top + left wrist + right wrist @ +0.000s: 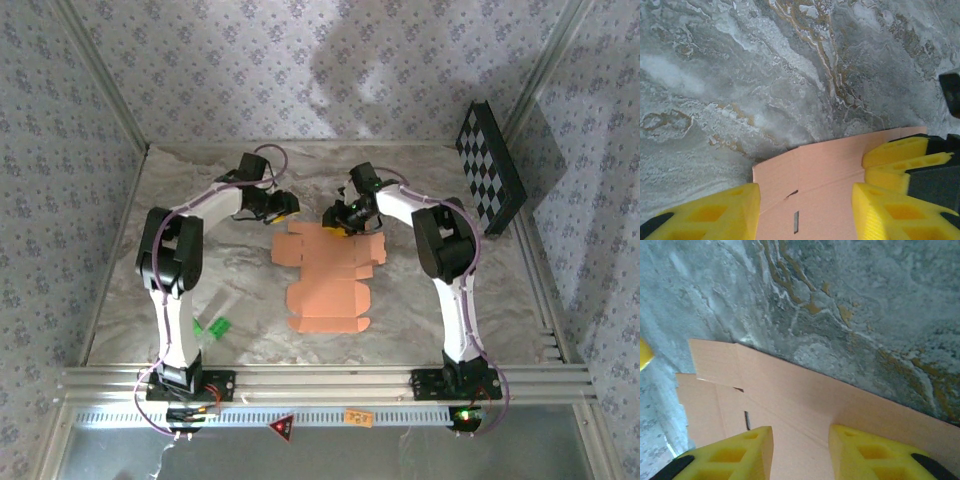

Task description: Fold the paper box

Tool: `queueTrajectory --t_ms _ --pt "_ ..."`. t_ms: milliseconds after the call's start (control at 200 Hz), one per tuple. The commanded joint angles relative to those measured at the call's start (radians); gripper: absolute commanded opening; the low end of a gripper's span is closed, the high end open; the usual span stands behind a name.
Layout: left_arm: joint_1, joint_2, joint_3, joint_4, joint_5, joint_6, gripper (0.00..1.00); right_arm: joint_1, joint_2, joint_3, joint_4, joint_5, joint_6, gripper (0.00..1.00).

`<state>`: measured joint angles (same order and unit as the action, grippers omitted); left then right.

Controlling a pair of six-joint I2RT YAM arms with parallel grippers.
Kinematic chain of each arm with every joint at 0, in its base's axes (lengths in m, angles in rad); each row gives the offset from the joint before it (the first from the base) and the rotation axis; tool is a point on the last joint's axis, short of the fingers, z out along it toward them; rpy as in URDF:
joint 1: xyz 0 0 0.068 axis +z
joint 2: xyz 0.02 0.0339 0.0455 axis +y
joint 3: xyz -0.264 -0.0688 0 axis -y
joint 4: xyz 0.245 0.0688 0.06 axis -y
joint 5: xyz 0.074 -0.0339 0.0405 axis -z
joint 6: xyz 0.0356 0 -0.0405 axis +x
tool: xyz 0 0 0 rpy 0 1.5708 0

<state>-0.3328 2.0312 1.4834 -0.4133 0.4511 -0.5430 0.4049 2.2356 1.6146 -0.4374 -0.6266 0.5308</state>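
1. The paper box (325,275), a salmon-orange card blank, matte and unmarked, lies unfolded and flat.
2. It rests near the middle of the marbled bench (480,310), well apart from all four edges, its length running from near edge toward far edge.
3. Notched flaps spread widest at its far end; its panels show creases.

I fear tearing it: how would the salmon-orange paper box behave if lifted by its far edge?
Probably floppy: the salmon-orange paper box is a thin creased sheet and would likely sag at its folds. Probably light, so it may slide on the marbled table.
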Motion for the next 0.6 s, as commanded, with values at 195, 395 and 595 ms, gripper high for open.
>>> queueTrajectory --t_ms 195,395,595 --pt "0.006 0.068 0.062 -0.074 -0.003 0.02 0.56 -0.007 0.058 0.002 -0.017 0.016 -0.029 0.35" --pt "0.005 0.102 0.088 -0.092 0.013 0.012 0.54 -0.007 0.048 -0.005 -0.013 0.021 -0.027 0.35" --pt "-0.002 0.083 0.078 -0.073 0.053 -0.004 0.49 -0.007 0.045 -0.006 -0.01 0.024 -0.022 0.35"
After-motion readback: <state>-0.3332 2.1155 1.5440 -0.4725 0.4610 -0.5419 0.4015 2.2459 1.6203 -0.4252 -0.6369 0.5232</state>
